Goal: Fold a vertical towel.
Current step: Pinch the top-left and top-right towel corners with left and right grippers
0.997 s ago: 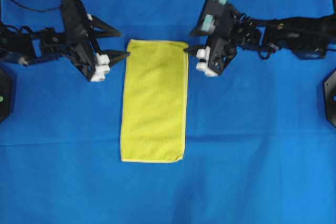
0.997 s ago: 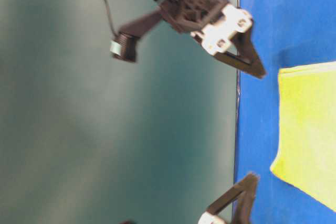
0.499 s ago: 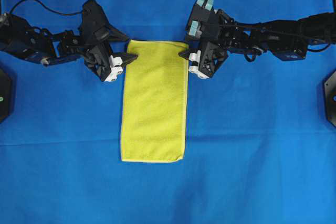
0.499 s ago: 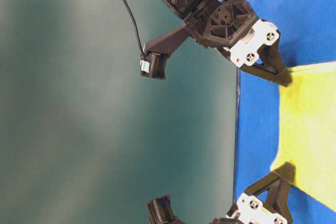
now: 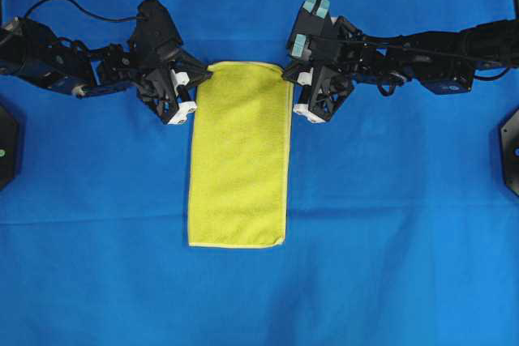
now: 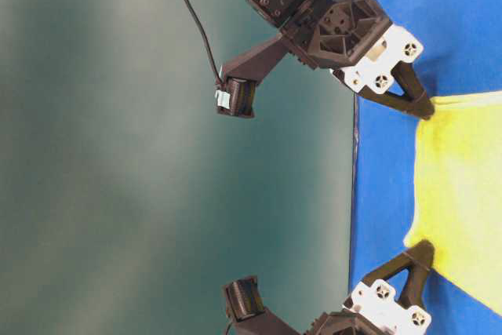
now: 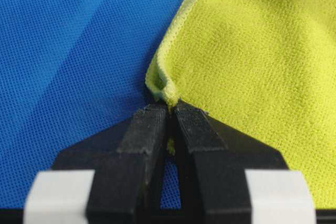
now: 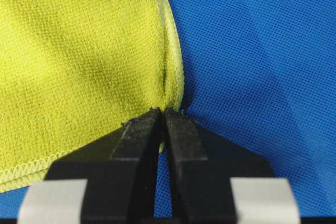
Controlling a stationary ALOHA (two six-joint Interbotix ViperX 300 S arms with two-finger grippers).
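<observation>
The yellow towel [image 5: 240, 155] lies lengthwise on the blue cloth [image 5: 389, 224], its long sides running top to bottom in the overhead view. My left gripper [image 5: 204, 75] is shut on the towel's far left corner, and the hem bunches at its tips in the left wrist view [image 7: 169, 106]. My right gripper [image 5: 287, 72] is shut on the far right corner, with the hem [image 8: 177, 77] pinched at its tips [image 8: 161, 112]. In the table-level view both grippers [image 6: 423, 109] [image 6: 423, 250] hold the towel's [image 6: 463, 194] far edge.
The blue cloth covers the whole table surface. Black fixtures sit at the left edge [image 5: 6, 143] and the right edge [image 5: 511, 147]. Both arms stretch in from the sides along the far part of the table.
Both grippers moved inward onto the towel's far corners and shut on them. The far edge of the towel has bunched slightly at the corners.
</observation>
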